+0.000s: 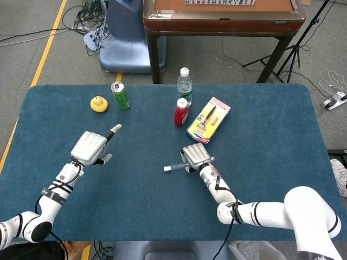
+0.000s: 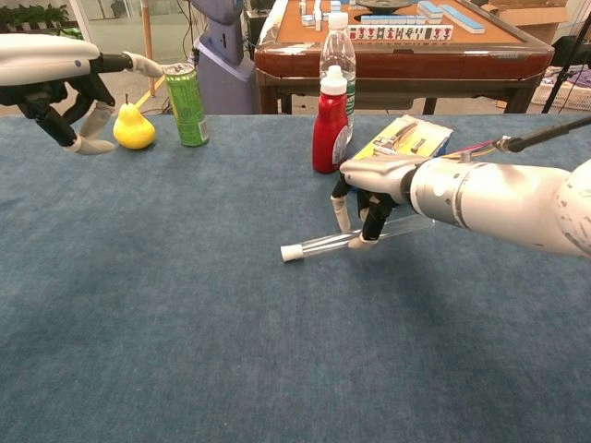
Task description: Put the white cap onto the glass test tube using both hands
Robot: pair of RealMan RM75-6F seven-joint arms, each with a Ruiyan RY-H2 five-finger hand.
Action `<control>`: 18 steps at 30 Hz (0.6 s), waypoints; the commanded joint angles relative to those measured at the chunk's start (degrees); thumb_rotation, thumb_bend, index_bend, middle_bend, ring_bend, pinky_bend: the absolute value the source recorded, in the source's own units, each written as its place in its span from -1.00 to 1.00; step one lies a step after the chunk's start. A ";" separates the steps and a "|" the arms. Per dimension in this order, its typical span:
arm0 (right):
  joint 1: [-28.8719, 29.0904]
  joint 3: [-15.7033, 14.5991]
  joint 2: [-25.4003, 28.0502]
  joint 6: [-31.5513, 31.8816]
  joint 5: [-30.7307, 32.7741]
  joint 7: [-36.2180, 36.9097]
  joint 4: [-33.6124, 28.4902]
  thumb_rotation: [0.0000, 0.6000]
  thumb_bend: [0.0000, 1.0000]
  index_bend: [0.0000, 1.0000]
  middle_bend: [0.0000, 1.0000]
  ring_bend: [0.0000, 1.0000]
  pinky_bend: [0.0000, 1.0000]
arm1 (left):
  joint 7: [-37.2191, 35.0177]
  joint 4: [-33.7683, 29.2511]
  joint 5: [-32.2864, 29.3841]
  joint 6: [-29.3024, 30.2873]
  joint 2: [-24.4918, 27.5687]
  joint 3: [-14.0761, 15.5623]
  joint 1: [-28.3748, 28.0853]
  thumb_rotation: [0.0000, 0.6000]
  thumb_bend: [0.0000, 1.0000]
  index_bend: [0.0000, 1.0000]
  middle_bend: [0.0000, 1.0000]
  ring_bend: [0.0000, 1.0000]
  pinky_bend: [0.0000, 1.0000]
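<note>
Partly, right hand (image 2: pixel 369 189) hides glass test tube (image 2: pixel 355 238)

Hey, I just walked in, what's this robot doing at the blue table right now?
The robot's right hand holds a clear glass test tube low over the blue table, tilted, with its white cap already on the end and near the cloth. The left hand is raised off to the side, holding nothing, near the yellow pear and green can.

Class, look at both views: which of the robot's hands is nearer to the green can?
Left. The left hand hovers just in front of the green can, slightly to its left; the right hand holds the test tube mid-table, further away.
</note>
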 commanded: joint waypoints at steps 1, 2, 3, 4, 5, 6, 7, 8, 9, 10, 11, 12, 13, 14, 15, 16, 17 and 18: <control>-0.50 0.07 -0.21 -0.28 -0.56 0.60 0.33 1.00 0.26 -0.24 1.00 1.00 1.00 | 0.27 0.15 -0.21 -0.25 -0.17 0.08 0.14 1.00 -0.48 -1.00 0.36 0.36 1.00; -0.66 0.02 -0.30 -0.37 -0.75 0.73 0.50 1.00 0.22 -0.27 1.00 1.00 1.00 | 0.39 0.21 -0.30 -0.31 -0.25 0.08 0.18 1.00 -0.48 -1.00 0.36 0.36 1.00; -0.85 0.00 -0.51 -0.44 -0.92 0.88 0.87 1.00 0.18 -0.29 1.00 1.00 1.00 | 0.52 0.27 -0.41 -0.38 -0.34 0.06 0.23 1.00 -0.48 -1.00 0.36 0.36 1.00; -1.00 0.07 -0.68 -0.54 -1.03 1.11 1.14 1.00 0.15 -0.31 1.00 1.00 1.00 | 0.60 0.30 -0.47 -0.41 -0.40 0.01 0.26 1.00 -0.48 -1.00 0.36 0.36 1.00; -1.15 0.21 -0.80 -0.67 -1.15 1.41 1.36 1.00 0.11 -0.33 1.00 1.00 1.00 | 0.62 0.30 -0.49 -0.39 -0.45 -0.05 0.30 1.00 -0.48 -1.00 0.36 0.36 1.00; -1.34 0.46 -0.85 -0.75 -1.43 1.85 1.59 1.00 0.08 -0.34 1.00 1.00 1.00 | 0.61 0.27 -0.49 -0.36 -0.48 -0.13 0.38 1.00 -0.48 -1.00 0.36 0.36 1.00; -1.49 0.72 -0.77 -0.76 -1.75 2.23 1.60 1.00 0.06 -0.35 1.00 1.00 1.00 | 0.63 0.22 -0.46 -0.33 -0.44 -0.17 0.44 1.00 -0.48 -1.00 0.36 0.36 1.00; -1.70 1.07 -0.57 -0.66 -2.13 2.75 1.42 1.00 0.04 -0.36 1.00 1.00 1.00 | 0.62 0.18 -0.40 -0.27 -0.38 -0.21 0.52 1.00 -0.48 -1.00 0.36 0.36 1.00; -2.00 1.60 -0.06 -0.44 -2.73 3.48 0.87 1.00 0.03 -0.37 1.00 1.00 1.00 | 0.57 0.21 -0.35 -0.18 -0.29 -0.28 0.64 1.00 -0.48 -1.00 0.36 0.36 1.00; -2.23 2.00 0.54 -0.18 -3.29 3.96 0.20 1.00 0.02 -0.38 1.00 1.00 1.00 | 0.55 0.26 -0.37 -0.17 -0.19 -0.32 0.72 1.00 -0.48 -1.00 0.36 0.36 1.00; -2.46 2.37 1.33 0.17 -3.85 4.34 -0.69 1.00 0.00 -0.38 1.00 1.00 1.00 | 0.45 0.33 -0.45 -0.18 -0.10 -0.38 0.81 1.00 -0.48 -1.00 0.36 0.36 1.00; -2.72 2.71 2.29 0.64 -4.47 4.65 -1.76 1.00 -0.01 -0.38 1.00 1.00 1.00 | 0.28 0.45 -0.55 -0.17 -0.01 -0.46 0.92 1.00 -0.48 -1.00 0.36 0.36 1.00; -3.14 3.05 3.80 1.45 -5.37 4.91 -3.53 1.00 -0.03 -0.38 1.00 1.00 1.00 | -0.06 0.63 -0.67 -0.15 0.11 -0.54 1.12 1.00 -0.48 -1.00 0.36 0.36 1.00; -3.50 3.18 5.17 2.15 -6.04 4.93 -5.09 1.00 -0.05 -0.38 1.00 1.00 1.00 | -0.42 0.76 -0.75 -0.12 0.25 -0.60 1.32 1.00 -0.48 -1.00 0.35 0.35 1.00; -4.10 3.33 7.11 3.47 -7.11 4.90 -7.29 1.00 -0.07 -0.38 1.00 1.00 1.00 | -0.89 1.00 -0.83 -0.07 0.48 -0.59 1.64 1.00 -0.48 -1.00 0.34 0.34 1.00; -4.67 3.35 8.62 4.73 -8.09 4.82 -9.02 1.00 -0.11 -0.38 1.00 1.00 1.00 | -1.21 1.17 -0.98 -0.04 0.74 -0.57 1.93 1.00 -0.48 -1.00 0.33 0.32 1.00; -5.32 3.18 10.29 5.99 -9.22 4.62 -10.86 1.00 -0.18 -0.38 1.00 1.00 1.00 | -1.56 1.29 -1.21 -0.02 1.04 -0.56 2.23 1.00 -0.48 -1.00 0.30 0.28 0.96; -6.05 2.88 12.09 7.25 -10.31 4.35 -12.77 1.00 -0.25 -0.38 1.00 1.00 1.00 | -1.97 1.36 -1.43 -0.02 1.39 -0.53 2.56 1.00 -0.48 -1.00 0.25 0.23 0.88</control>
